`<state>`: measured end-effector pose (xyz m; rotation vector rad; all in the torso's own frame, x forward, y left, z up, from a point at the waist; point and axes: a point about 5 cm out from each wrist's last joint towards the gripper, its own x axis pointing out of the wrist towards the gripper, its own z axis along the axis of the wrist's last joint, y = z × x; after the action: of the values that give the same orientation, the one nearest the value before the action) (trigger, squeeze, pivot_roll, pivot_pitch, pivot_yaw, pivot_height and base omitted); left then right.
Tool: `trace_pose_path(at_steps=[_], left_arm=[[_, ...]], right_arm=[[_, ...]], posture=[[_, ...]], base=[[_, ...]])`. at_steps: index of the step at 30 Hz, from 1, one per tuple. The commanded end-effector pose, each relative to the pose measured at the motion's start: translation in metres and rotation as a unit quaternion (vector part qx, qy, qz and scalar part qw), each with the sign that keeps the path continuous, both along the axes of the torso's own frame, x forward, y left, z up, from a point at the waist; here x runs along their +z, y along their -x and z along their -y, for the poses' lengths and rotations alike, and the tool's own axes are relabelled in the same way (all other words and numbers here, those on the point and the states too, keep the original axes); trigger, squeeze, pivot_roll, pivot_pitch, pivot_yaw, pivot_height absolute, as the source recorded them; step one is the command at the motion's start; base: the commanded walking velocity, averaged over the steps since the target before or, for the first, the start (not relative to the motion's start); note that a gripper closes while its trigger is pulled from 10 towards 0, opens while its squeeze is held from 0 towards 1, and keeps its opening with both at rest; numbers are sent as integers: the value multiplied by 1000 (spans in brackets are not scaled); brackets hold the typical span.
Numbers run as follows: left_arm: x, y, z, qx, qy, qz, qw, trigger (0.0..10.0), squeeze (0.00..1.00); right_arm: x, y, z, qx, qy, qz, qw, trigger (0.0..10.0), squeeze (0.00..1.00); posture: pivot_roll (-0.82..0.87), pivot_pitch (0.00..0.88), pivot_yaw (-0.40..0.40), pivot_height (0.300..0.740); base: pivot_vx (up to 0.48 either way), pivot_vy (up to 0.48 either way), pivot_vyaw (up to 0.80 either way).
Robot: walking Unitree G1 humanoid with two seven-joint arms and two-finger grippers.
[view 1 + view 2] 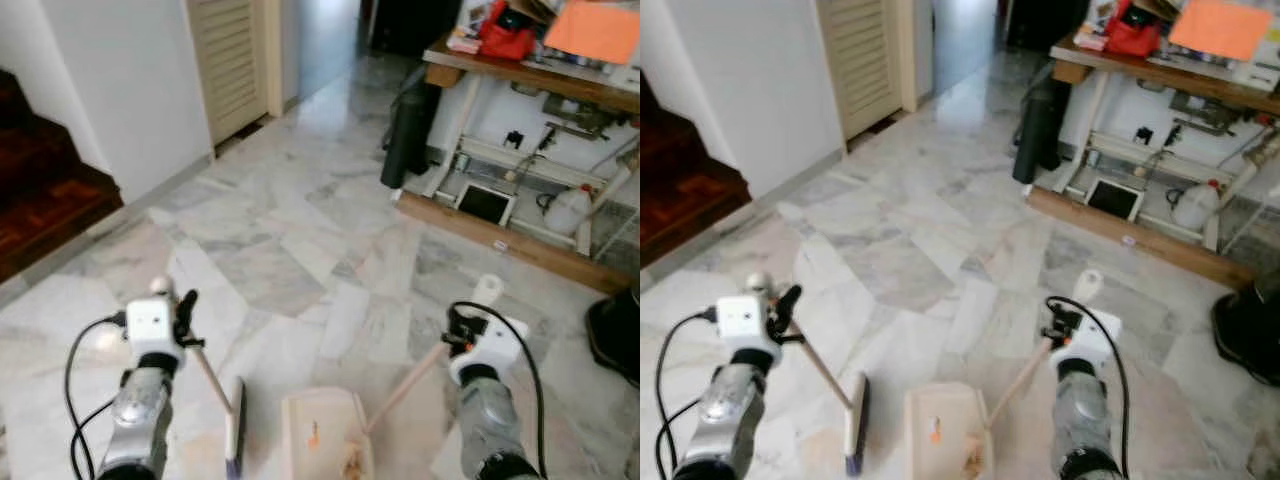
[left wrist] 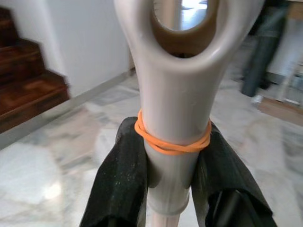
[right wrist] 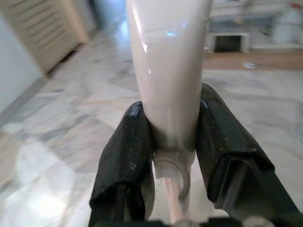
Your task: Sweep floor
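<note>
The left gripper (image 2: 173, 189) has its two black fingers (image 2: 120, 179) pinched tight on the grey grip end of the broom handle (image 2: 173, 94), just below an orange rubber band (image 2: 173, 142) wound round it, probably there to stop the plastic slipping. From that grip the thin shaft slants down and inward to the broom head (image 1: 235, 425), which rests on the floor just beside the dustpan (image 1: 325, 435). The right gripper (image 3: 173, 156) is clamped the same way on the pale dustpan handle (image 3: 168, 71), fingers (image 3: 128, 156) pressed against both sides, and that stick runs down to the pan's rear edge. Held like this, one tool per arm, the brush can push straight into the pan's open mouth while the other arm keeps the pan steady. A few small bits, one orange, already lie inside the pan, so I judge a stroke has landed and the sweeping is partly done.

The marble floor (image 1: 300, 230) is smooth, glossy, grey-veined and looks mostly clean ahead. To the robot's left, dark wooden stairs (image 1: 40, 190) rise beside a white wall, with a louvred door (image 1: 230, 60) further along. Ahead on the right stands a cluttered table (image 1: 520, 70) with a black cylindrical bin (image 1: 408, 125) at its leg.
</note>
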<state>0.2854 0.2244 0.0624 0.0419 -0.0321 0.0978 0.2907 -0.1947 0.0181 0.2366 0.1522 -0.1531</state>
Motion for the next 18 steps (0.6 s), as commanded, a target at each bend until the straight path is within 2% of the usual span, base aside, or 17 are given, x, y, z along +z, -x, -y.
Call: trace_pose_path(at_steps=[1,6,18], left_arm=[[7,-3,-1,0,-9,15,1000,10000,0],[7,-3,-1,1,-10,15,1000,10000,0],[6,-2,-1,2,-8,14,1000,10000,0]], right_arm=[[12,-9,1,-3,-5,30,1000,10000,0],[13,-9,1,-4,-8,31,999,10000,0],[13,-10,1,-4,-7,32,999,10000,0]], posture=[[6,0,-29,740],[7,0,-31,740],[5,0,-32,740]], base=[[0,292,800],[0,292,744],[0,292,0]])
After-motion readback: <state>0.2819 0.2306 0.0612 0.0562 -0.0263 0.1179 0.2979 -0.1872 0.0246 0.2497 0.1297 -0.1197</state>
